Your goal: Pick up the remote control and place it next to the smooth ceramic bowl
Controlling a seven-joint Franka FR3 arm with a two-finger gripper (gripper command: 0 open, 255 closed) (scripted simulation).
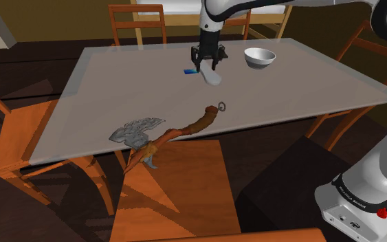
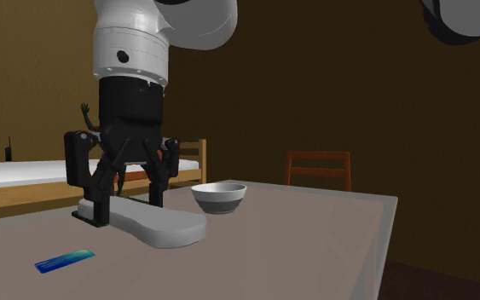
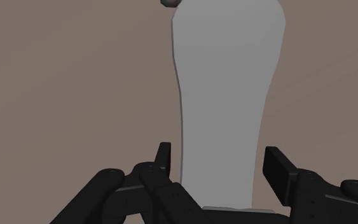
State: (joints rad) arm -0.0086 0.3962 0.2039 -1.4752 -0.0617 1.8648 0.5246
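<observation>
While one grey remote (image 3: 225, 95) lies on the worktop (image 1: 308, 89) near one bowl (image 1: 259, 57), the fingers (image 3: 279, 168) straddle its end, parted, not gripping. One blue card (image 2: 66, 261) lies beside it; one axe (image 1: 138, 132) crosses the near edge.

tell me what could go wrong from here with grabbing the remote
1. The claw sits over one end of the grey remote, not its middle. If it lifts from there, the long free end may sag or twist out.
2. The bowl stands close by, so that free end could knock it during the placing.
</observation>
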